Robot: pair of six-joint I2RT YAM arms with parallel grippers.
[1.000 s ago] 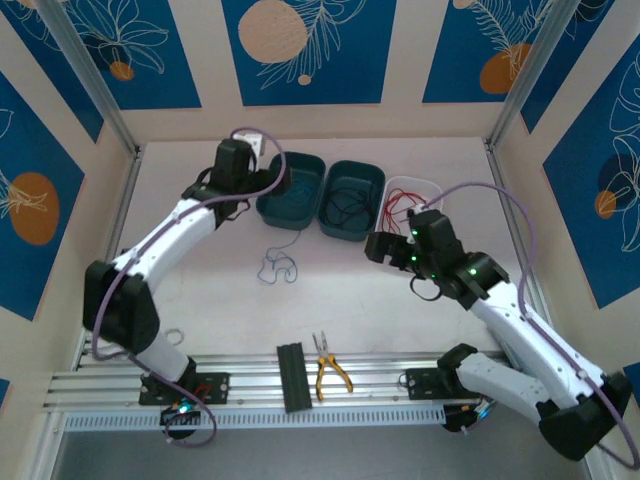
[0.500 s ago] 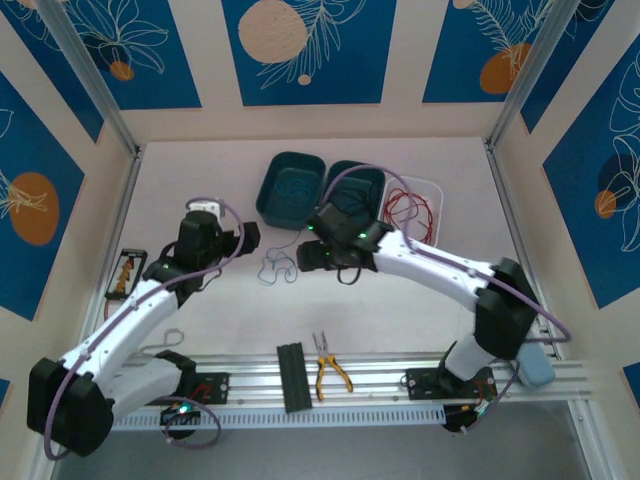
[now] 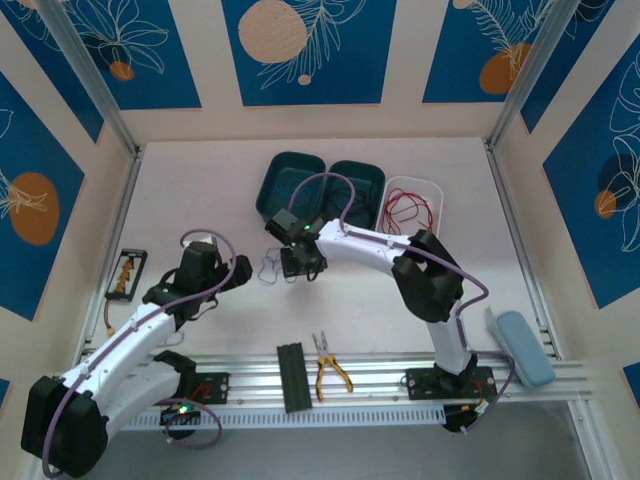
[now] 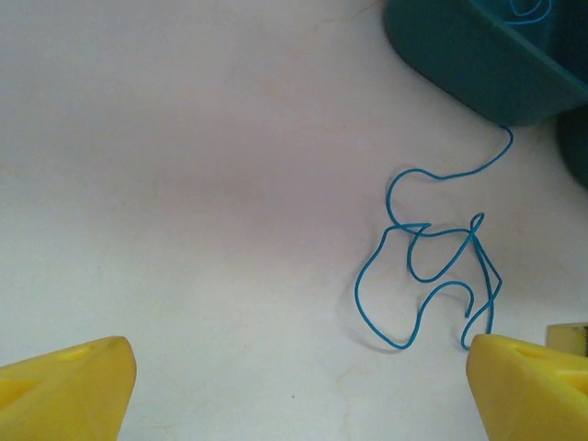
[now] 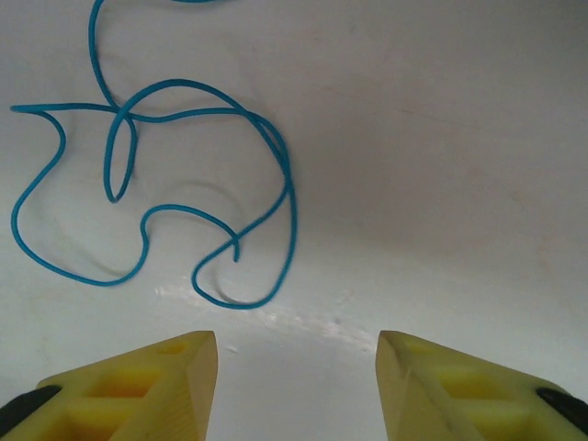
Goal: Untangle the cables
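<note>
Since a second ago, the right arm has swung from the white bin of red cables (image 3: pixel 410 208) over to the loose blue cable (image 5: pixel 292 197). The left arm has pulled back from the teal bin (image 4: pixel 459 55).

The blue cable lies looped on the table, one end reaching the bin's foot.

- Right gripper (image 5: pixel 296 367): just short of the loops, jaws narrowed but apart, empty.
- Left gripper (image 4: pixel 299 377): wide apart, empty.

We judge this cable is the next pick.

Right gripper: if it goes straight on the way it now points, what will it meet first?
Probably the nearest loop of the blue cable, on the table just ahead of the right gripper, though depth is unclear.
</note>
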